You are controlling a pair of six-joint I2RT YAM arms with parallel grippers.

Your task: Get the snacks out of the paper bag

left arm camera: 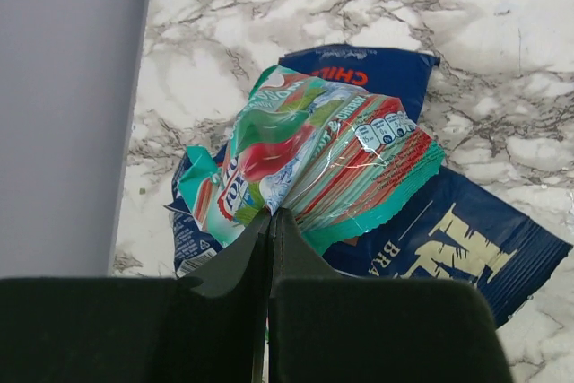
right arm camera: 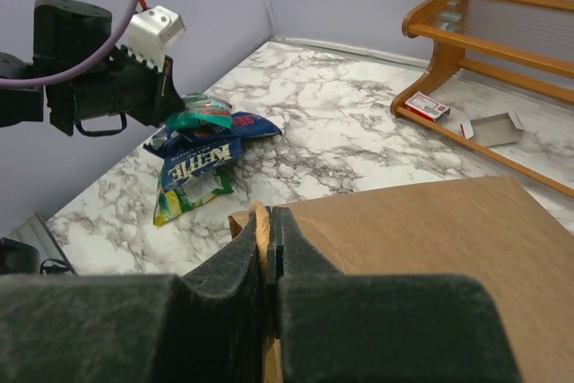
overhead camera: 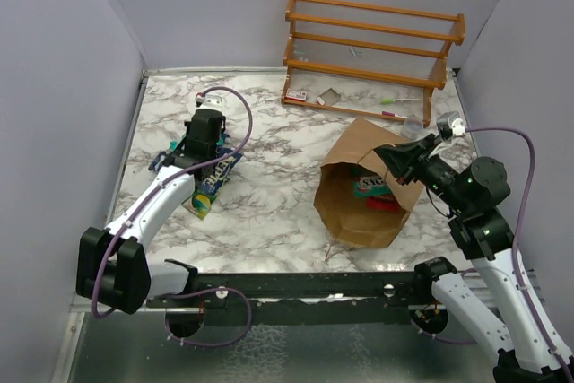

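Snacks (overhead camera: 374, 191), probably light, crinkly and slippery, show in the mouth of the paper bag (overhead camera: 359, 221), its rim pinched by the right gripper (right arm camera: 267, 226), while the left gripper (left arm camera: 269, 226) clamps a teal-red packet (left arm camera: 314, 154) by its crimped edge, seemingly the surest hold, above blue packets (left arm camera: 466, 239) at the left of the table (overhead camera: 269, 213).

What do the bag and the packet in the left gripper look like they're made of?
Paper bag: matte brown kraft paper, going by its creases and dull surface. Teal-red packet: thin glossy plastic film, likely; it crinkles and shows glare.
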